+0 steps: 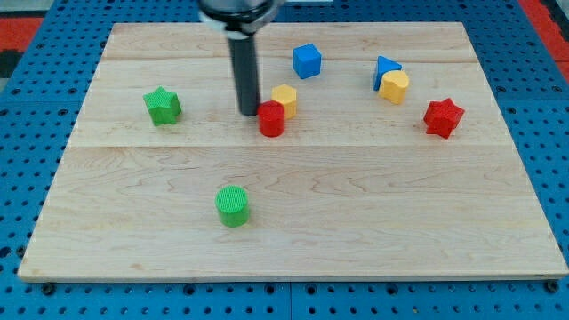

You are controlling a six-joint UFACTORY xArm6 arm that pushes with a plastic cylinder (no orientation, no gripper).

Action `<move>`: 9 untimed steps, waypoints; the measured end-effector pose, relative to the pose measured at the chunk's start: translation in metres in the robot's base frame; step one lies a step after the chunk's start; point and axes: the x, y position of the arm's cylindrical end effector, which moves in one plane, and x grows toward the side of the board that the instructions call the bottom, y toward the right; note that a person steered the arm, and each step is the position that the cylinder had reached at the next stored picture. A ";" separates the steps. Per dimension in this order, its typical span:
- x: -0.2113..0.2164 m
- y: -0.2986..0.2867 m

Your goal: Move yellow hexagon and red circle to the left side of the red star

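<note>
The yellow hexagon (284,99) and red circle (271,119) are seen touching at mid-board, well left of the red star (443,117). My tip (248,112), a bare rod with no pincer, sits just left of the circle. An off-centre push could split the pair.

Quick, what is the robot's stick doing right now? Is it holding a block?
My tip: no tool that opens or closes, so it holds nothing. It sits just to the view's left of the red circle, next to the yellow hexagon.
</note>
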 end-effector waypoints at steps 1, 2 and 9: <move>-0.032 0.009; -0.013 0.054; 0.106 0.050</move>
